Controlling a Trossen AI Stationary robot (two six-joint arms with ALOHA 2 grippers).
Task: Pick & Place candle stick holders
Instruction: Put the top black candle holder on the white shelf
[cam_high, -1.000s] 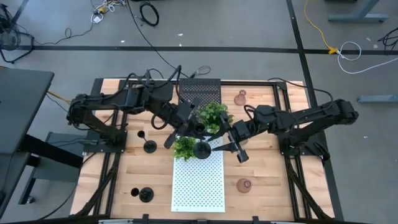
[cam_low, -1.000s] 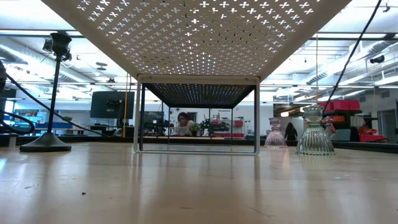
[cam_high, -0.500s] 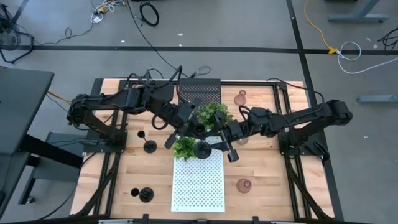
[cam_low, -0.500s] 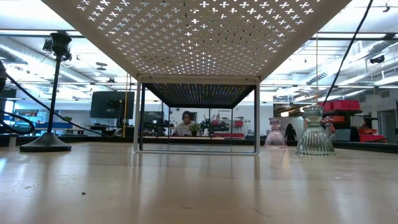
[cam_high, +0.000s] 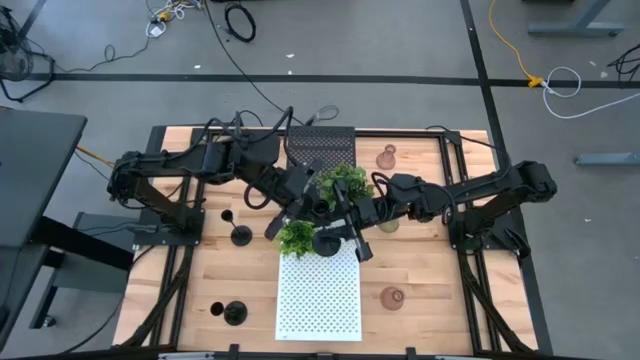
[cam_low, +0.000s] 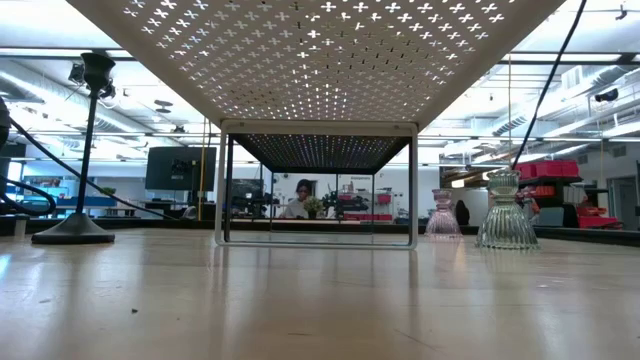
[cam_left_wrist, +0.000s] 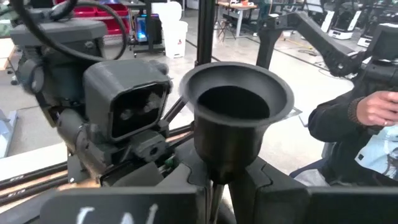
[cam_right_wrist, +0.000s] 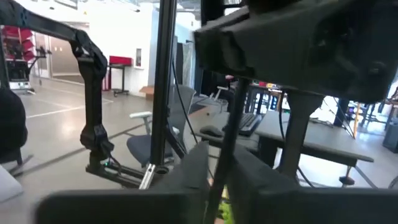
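Wide desk (cam_high: 200, 280) below, white rack (cam_high: 318, 295) in the middle of it, two plants (cam_high: 345, 182) crowding the rack's far end. That is where both my arms meet. The black holder (cam_high: 324, 240) is held up over the rack's far end, just beside the smaller plant (cam_high: 296, 236).

My left gripper (cam_left_wrist: 214, 186) has its fingers clamped on the holder's thin stem, cup (cam_left_wrist: 236, 118) upright above them. My right gripper (cam_right_wrist: 217, 165) sits opposite with its fingers set narrow either side of that same stem. They look a hair apart from it, though the view is too tight for me to be sure.

This looks like a hand-over, so the order matters. I'd close the right squarely on the stem first, then ease the left off, never both loose at once. The stem is slim and the cup top-heavy, so a skewed pinch could tip it into the leaves.

The other holders wait well apart: two black (cam_high: 241, 236) on the left, glass ones (cam_high: 392, 298) on the right.
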